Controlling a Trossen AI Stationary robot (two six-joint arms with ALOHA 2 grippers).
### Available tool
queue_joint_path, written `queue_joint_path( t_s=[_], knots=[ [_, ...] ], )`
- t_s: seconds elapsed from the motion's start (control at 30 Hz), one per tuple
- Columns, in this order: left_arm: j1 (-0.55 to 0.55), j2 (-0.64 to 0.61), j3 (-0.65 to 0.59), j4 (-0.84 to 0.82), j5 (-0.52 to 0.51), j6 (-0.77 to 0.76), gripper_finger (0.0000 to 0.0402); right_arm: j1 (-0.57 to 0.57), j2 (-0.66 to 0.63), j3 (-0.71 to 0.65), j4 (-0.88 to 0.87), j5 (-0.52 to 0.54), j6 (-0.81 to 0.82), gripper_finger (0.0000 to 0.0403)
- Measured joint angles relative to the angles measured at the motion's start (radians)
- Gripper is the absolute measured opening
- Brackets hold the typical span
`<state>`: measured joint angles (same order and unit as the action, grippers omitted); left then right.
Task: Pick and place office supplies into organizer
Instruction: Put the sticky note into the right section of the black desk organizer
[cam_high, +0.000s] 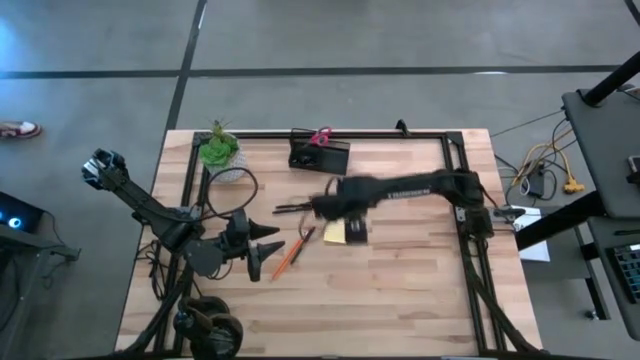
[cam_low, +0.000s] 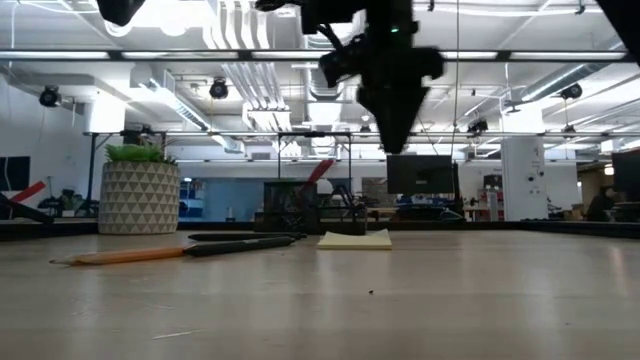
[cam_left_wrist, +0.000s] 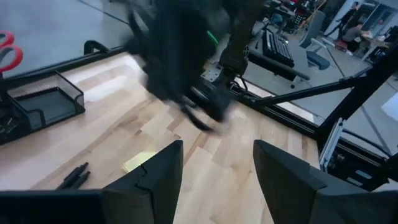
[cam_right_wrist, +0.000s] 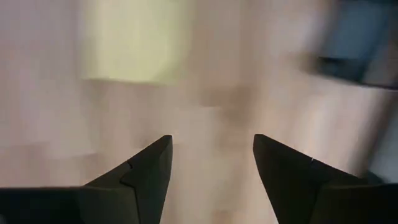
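The black organizer (cam_high: 320, 156) (cam_low: 300, 210) (cam_left_wrist: 43, 106) stands at the far edge, with the red-handled scissors (cam_high: 320, 136) (cam_low: 320, 170) (cam_left_wrist: 9, 53) sticking up out of it. Lying flat mid-table are the yellow sticky-note pad (cam_high: 332, 233) (cam_low: 355, 240) (cam_left_wrist: 140, 162) (cam_right_wrist: 134, 40), the black pens (cam_high: 290, 208) (cam_low: 245, 244) (cam_left_wrist: 74, 176) and an orange pencil (cam_high: 290, 256) (cam_low: 130, 256). My right gripper (cam_high: 353, 229) (cam_low: 395, 148) (cam_right_wrist: 211, 155) hangs open, well above the table, just right of the pad. My left gripper (cam_high: 266, 252) (cam_left_wrist: 214, 168) is open near the pencil. The purple piece and the clip are out of view.
A potted green plant (cam_high: 218, 148) (cam_low: 138, 195) stands at the far left corner, with a black cable loop (cam_high: 232, 190) beside it. A black frame (cam_high: 455, 150) borders the table. Bare wood lies across the near right part of the table (cam_high: 420, 290).
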<state>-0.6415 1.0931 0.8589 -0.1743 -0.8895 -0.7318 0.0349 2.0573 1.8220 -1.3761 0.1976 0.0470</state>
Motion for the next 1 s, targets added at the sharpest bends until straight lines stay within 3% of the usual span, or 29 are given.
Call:
queue_joint_path(
  t_s=[0.1,0.23,0.3,0.77,1.0],
  knots=[
    [0.000,0.000,0.000,0.000,-0.001,0.014,0.0180,0.055,-0.011,-0.118,0.144,-0.060,0.089,0.0219],
    [0.000,0.000,0.000,0.000,-0.002,0.014,0.0180,0.130,-0.009,-0.198,0.364,0.066,0.052,0.0219],
    [0.000,0.000,0.000,0.001,-0.002,0.013,0.0180,0.156,0.007,-0.216,0.416,0.079,0.025,0.0219],
    [0.000,0.000,-0.001,0.001,-0.002,0.013,0.0180,0.149,0.146,-0.192,0.470,0.027,0.026,0.0219],
    [0.000,0.000,-0.001,0.001,-0.001,0.012,0.0180,0.132,0.168,-0.184,0.471,0.071,0.016,0.0219]
  ],
)
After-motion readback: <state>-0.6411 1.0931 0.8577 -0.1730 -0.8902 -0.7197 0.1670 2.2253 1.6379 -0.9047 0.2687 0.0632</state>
